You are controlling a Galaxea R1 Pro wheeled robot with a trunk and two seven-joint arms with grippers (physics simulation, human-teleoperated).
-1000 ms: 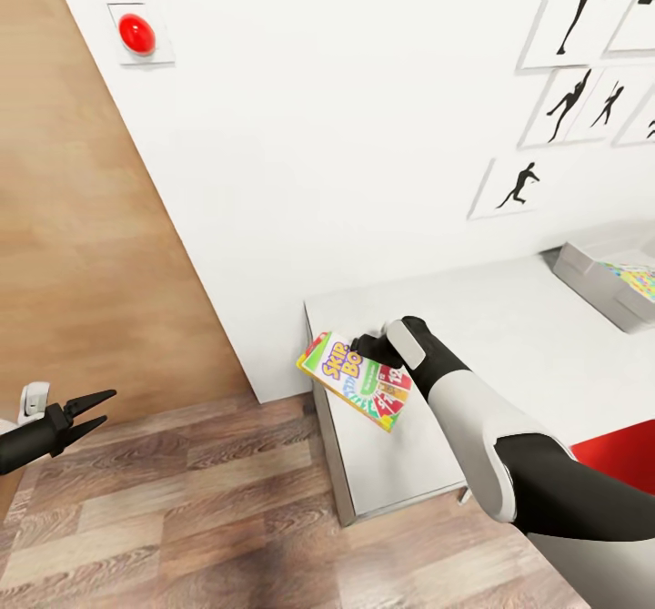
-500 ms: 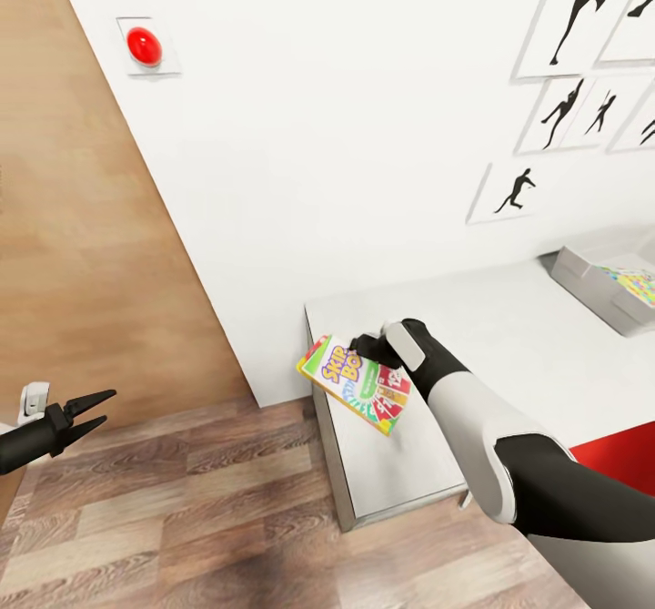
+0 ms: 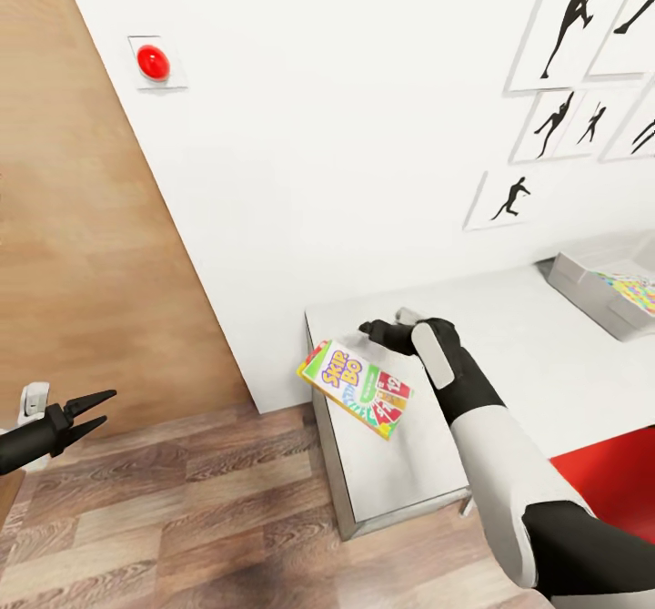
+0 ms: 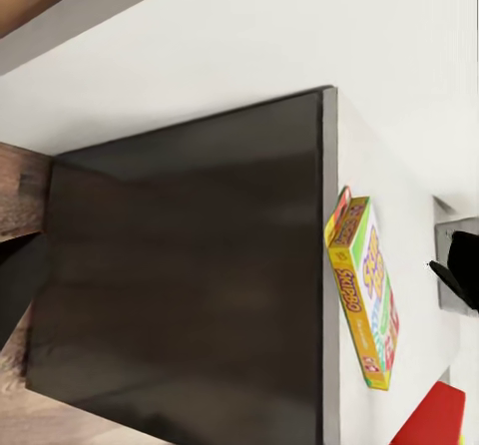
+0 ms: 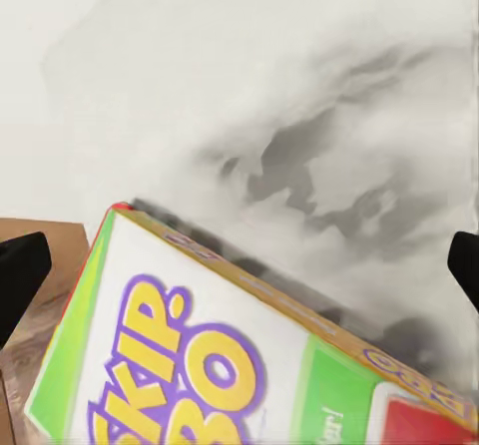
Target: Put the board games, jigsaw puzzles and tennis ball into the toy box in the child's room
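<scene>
Right arm bent over the table [image 3: 509,336], right gripper [image 3: 380,329] with fingers apart just above the board game [image 3: 357,388] lying at the table's left edge. Left gripper [image 3: 89,409] parted, over floor. Toy box [image 3: 582,283] at the far right edge holds a jigsaw puzzle [image 3: 632,289].

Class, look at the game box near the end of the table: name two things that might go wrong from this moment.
1. The Skip-Bo board game lies at the table end with a corner past the edge, and the open right pincer is not gripping it; a nudge may tip it onto the floor.
2. The toy box is at the far end, so the flat game likely needs a tricky regrasp.
</scene>
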